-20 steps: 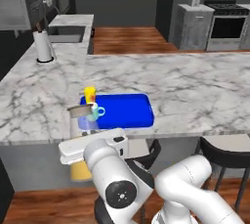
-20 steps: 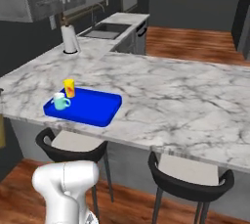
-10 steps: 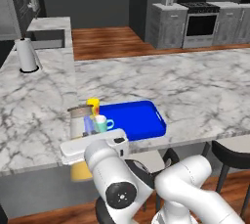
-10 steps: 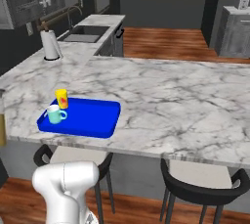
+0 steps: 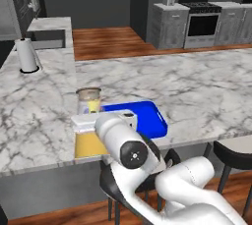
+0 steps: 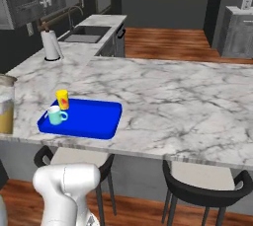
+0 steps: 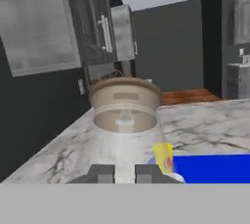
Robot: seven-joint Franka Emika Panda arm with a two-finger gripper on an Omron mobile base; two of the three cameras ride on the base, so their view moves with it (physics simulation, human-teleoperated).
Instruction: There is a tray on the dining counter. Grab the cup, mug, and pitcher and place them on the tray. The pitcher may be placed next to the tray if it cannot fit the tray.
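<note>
1. The clear glass pitcher with orange liquid and a round cork-brown lid is held in the gripper at the near edge of the long white marble dining counter, just off the 9 o'clock end of the flat bright blue tray. From the right base camera it's the tall jar at the far 9 o'clock edge.
2. The small yellow handleless cup and the little teal-green mug with a white inside are already on the tray, bunched at its 9 o'clock end, so the pitcher looks like the last one to go.
3. Handling guess: glass plus that much juice means heavy and slick, and it'll probably slosh if tilted. The narrow neck right under the lid seems the sanest spot to take hold, keeping it upright the whole way.
4. The two-finger gripper is right up against the pitcher in the hand camera, with the glass body rising at 12 o'clock from the dark fingertips.
5. The tips sit a narrow gap apart with the glass showing between them, so it looks clamped on the pitcher.
6. Free tray space is toward 3 o'clock, well clear of the cup and mug.
</note>
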